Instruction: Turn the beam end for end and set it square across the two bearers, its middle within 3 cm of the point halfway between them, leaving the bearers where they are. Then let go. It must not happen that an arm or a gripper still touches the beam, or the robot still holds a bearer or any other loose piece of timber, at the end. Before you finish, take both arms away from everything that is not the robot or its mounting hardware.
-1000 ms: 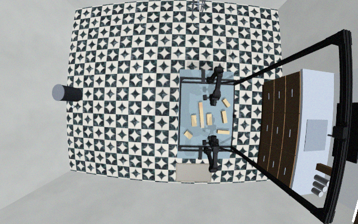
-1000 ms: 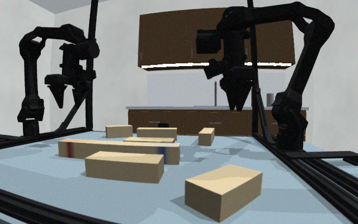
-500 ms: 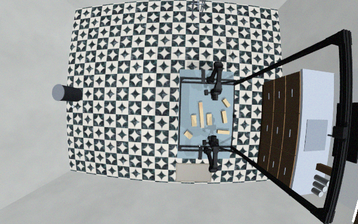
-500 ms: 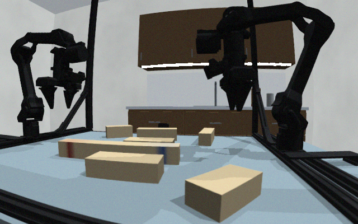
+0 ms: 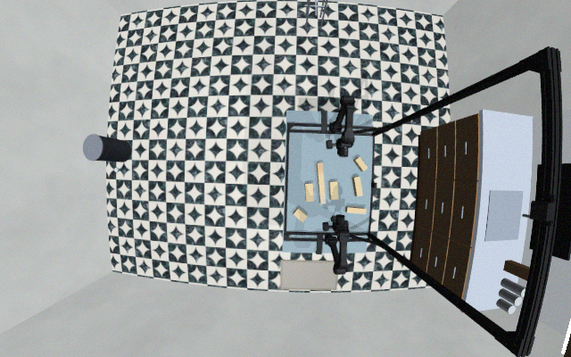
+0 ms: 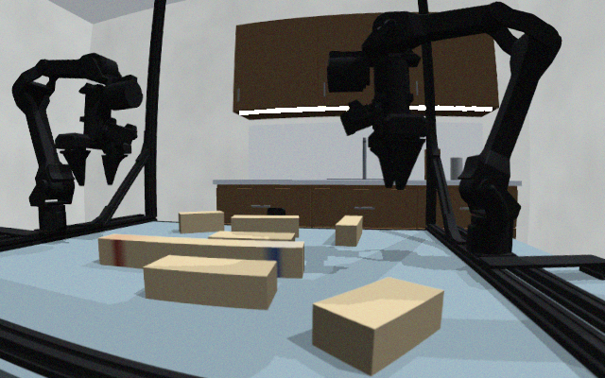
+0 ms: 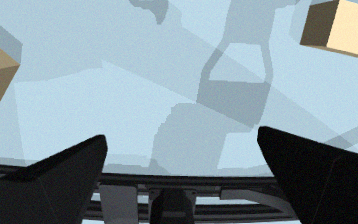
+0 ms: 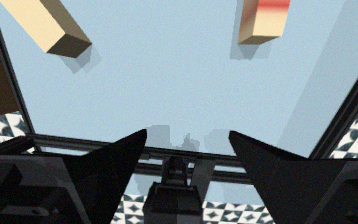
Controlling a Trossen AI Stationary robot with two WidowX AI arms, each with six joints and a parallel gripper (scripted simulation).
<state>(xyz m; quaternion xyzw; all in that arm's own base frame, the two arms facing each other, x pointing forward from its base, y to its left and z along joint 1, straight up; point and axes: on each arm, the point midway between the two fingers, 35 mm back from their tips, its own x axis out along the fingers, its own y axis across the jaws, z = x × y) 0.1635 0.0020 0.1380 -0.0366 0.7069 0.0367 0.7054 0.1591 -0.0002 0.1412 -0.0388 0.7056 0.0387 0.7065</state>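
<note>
The long tan beam [image 5: 321, 183] lies flat on the blue table, with a red band at one end [image 6: 118, 251] and a blue band at the other [image 6: 276, 260]. A short block lies parallel on each side of it [image 5: 309, 192] [image 5: 334, 190]; the nearer one shows in the exterior view [image 6: 210, 281]. My right gripper [image 6: 95, 177] is open and empty, raised high beyond the red end, which shows in the right wrist view [image 8: 262, 20]. My left gripper [image 6: 396, 184] is open and empty, high above the table near the other end.
Several other tan blocks lie about the table [image 5: 360, 163] [image 5: 358, 186] [image 5: 356, 210] [image 5: 300, 214]; the last is nearest in the exterior view [image 6: 378, 321]. Black frame rails [image 6: 520, 283] edge the table. A counter and cabinets stand behind.
</note>
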